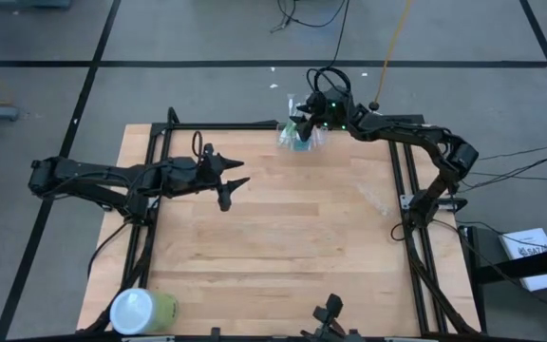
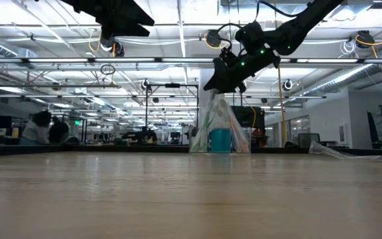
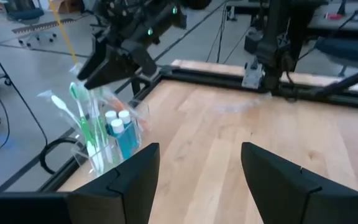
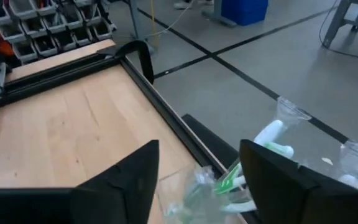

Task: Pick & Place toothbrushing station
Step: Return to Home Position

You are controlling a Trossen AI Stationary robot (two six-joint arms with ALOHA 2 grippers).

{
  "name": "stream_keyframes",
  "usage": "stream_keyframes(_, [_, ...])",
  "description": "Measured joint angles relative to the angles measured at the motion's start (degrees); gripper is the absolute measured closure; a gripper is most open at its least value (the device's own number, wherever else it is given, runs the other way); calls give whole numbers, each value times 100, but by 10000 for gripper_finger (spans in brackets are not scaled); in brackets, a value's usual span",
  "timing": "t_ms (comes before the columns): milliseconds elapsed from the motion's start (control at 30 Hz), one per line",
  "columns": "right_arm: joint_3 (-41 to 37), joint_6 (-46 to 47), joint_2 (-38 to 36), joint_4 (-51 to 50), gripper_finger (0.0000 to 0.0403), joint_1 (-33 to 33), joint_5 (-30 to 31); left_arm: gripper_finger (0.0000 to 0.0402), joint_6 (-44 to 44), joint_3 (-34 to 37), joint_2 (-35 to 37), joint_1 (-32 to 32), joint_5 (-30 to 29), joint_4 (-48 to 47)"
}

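Hovering over the toothbrushing station (image 1: 298,141), the right gripper (image 1: 300,123) holds its jaws apart.

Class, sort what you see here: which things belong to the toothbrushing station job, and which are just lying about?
Job: clear toothbrushing station; green toothbrush standing in it; right gripper, open just above.
Lying about: white-lidded green cylinder at a table corner; left gripper idle, open.

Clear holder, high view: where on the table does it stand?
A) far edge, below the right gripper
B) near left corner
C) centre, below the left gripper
A: the clear holder stands at the far edge of the table with the right gripper above it; the left gripper hangs nearer mid-table.
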State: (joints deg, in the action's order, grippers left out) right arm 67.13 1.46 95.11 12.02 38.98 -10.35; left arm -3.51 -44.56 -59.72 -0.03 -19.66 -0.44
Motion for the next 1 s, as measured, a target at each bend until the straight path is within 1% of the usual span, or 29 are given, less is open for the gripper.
stream_keyframes(100, [0, -39, -143, 24, 166, -3, -17, 167, 2, 7, 96, 0, 2, -226])
stream_keyframes(267, [0, 104, -1004, -706, 152, 6, -24, 167, 111, 7, 975, -67, 7, -894])
stream_keyframes(467, [14, 26, -2526, -2025, 151, 4, -23, 167, 400, 2, 2189, -136, 11, -1974])
stream_keyframes(533, [14, -177, -2959, -2679, 151, 4, -26, 167, 224, 2, 2487, -133, 1, -2483])
stream_keyframes(600, [9, -411, -3339, -3331, 151, 4, -22, 167, -5, 45, 2723, -130, -163, -2790])
stream_keyframes(667, [9, -532, -3743, -3989, 151, 2, -20, 167, -165, 265, 2945, -124, -369, -2744])
stream_keyframes(767, [-45, -543, -4477, -4701, 152, 1, -4, 167, -175, 777, 3351, -125, -411, -2358])
stream_keyframes(867, [-376, -516, -5447, -4561, 155, -11, -7, 167, -178, 1431, 3766, -123, -404, -1739])
stream_keyframes(1000, [-1181, -264, -6743, -4271, 155, -11, -9, 167, -109, 2256, 4279, -125, -400, -1001])
